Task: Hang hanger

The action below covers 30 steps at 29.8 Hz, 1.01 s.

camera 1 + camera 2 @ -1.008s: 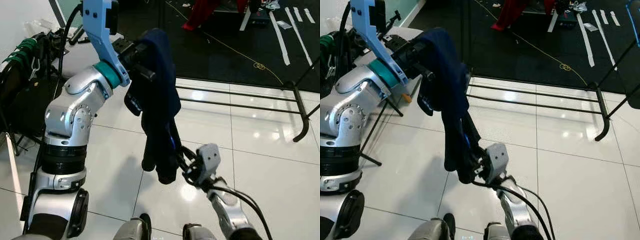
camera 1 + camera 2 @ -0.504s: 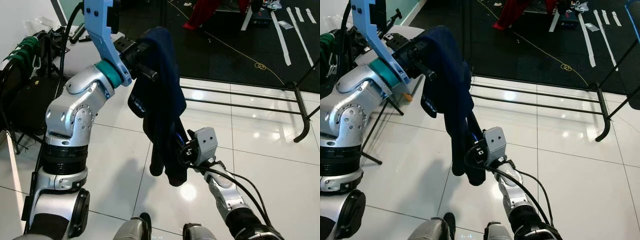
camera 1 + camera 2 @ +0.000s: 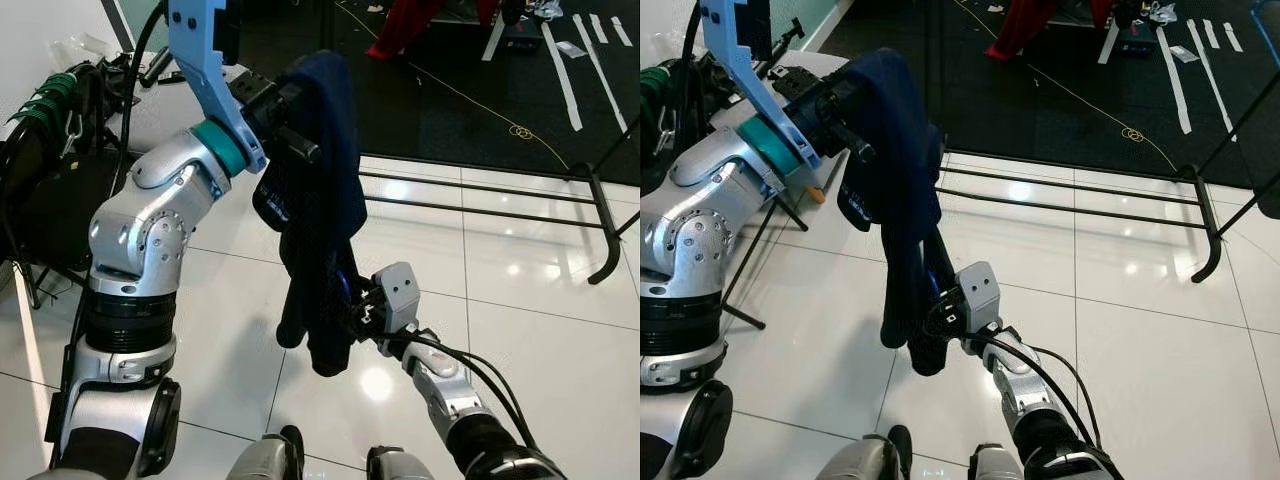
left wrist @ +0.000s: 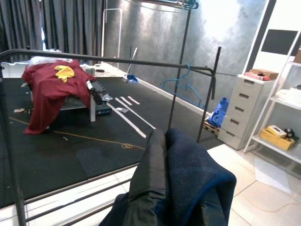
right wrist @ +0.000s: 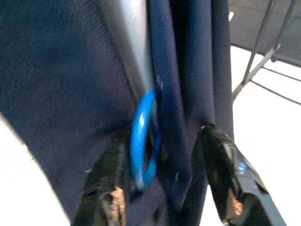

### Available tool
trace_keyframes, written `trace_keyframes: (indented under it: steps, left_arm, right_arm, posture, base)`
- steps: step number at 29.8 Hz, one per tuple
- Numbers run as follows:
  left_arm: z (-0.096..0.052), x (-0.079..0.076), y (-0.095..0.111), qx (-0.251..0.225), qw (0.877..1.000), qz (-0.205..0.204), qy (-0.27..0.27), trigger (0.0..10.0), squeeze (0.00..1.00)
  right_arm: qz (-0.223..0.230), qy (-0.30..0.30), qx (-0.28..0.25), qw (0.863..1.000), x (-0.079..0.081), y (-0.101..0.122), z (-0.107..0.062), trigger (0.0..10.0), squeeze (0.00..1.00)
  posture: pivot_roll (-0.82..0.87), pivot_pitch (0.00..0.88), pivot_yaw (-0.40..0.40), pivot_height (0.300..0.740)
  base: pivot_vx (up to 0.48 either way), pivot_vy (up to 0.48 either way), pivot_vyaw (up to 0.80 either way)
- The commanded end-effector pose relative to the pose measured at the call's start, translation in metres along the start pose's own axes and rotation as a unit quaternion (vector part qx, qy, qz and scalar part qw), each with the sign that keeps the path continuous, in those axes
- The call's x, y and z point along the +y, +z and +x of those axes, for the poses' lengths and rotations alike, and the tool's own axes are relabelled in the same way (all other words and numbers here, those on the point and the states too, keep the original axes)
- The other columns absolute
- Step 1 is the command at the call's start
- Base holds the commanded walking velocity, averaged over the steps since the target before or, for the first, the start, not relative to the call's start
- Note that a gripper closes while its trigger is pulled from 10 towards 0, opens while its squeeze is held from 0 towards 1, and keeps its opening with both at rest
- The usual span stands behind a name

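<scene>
A dark navy garment (image 3: 320, 200) hangs draped over my raised left gripper (image 3: 292, 112), which is buried under the cloth at the top. A blue hanger (image 5: 141, 136) shows among the folds low in the garment. My right gripper (image 5: 164, 183) reaches about level into those folds from the side. It is open, with one finger (image 5: 106, 188) on each side of the hanger and the fabric. In the left eye view the right gripper (image 3: 350, 312) sits against the garment's lower part. The black rack bar (image 4: 117, 60) runs across the left wrist view, ahead of the garment.
The rack's black base (image 3: 480, 195) lies on the white tiles ahead, with a black mat behind it. Green straps (image 3: 45, 100) and dark gear stand at my left. A red garment (image 4: 51, 89) hangs over a stand. A blue hanger (image 4: 181, 84) hangs from the rack.
My right gripper moved slightly left into the garment's folds. The garment swung a little to the left. The left arm has barely moved.
</scene>
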<state>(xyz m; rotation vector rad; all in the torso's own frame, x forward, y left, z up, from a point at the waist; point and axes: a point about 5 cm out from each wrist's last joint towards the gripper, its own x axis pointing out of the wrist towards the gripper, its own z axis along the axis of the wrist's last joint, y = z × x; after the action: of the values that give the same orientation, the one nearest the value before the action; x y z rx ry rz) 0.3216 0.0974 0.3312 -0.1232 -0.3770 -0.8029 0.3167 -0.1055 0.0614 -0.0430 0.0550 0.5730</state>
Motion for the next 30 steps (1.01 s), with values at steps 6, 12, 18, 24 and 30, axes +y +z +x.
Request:
trace_keyframes:
  steps: [6, 12, 18, 24, 30]
  left_arm:
    - [0.002, -0.009, 0.009, -0.019, 1.0, 0.006, -0.018, 0.0, 0.0]
    - [0.002, -0.009, 0.008, -0.017, 1.0, 0.006, -0.018, 0.0, 0.0]
    - [0.001, -0.009, 0.005, -0.012, 1.0, 0.005, -0.015, 0.0, 0.0]
    - [0.0, -0.009, 0.002, -0.007, 1.0, 0.004, -0.01, 0.0, 0.0]
    - [-0.009, 0.02, -0.027, 0.069, 0.99, 0.078, 0.1, 0.0, 0.0]
  right_arm:
    - [0.007, -0.001, -0.001, 1.0, -0.002, -0.001, 0.0, 0.0, 0.0]
    - [0.011, 0.008, -0.001, 1.0, -0.001, -0.001, 0.0, 0.0, 0.0]
    - [0.017, 0.02, 0.002, 1.0, 0.001, -0.007, -0.006, 0.0, 0.0]
    - [0.013, 0.006, -0.001, 1.0, -0.003, -0.008, -0.01, 0.0, 0.0]
    - [-0.011, -0.032, -0.088, 0.996, -0.01, 0.022, -0.017, 0.0, 0.0]
  posture:
    - [0.03, 0.13, 0.117, 0.74]
    - [0.03, 0.13, 0.117, 0.74]
    - [0.02, 0.138, 0.113, 0.74]
    - [0.02, 0.141, 0.112, 0.74]
    - [0.01, 0.145, 0.115, 0.74]
  base:
    - [0.0, 0.0, 0.0]
    - [0.0, 0.0, 0.0]
    - [0.0, 0.0, 0.0]
    - [0.0, 0.0, 0.0]
    - [0.0, 0.0, 0.0]
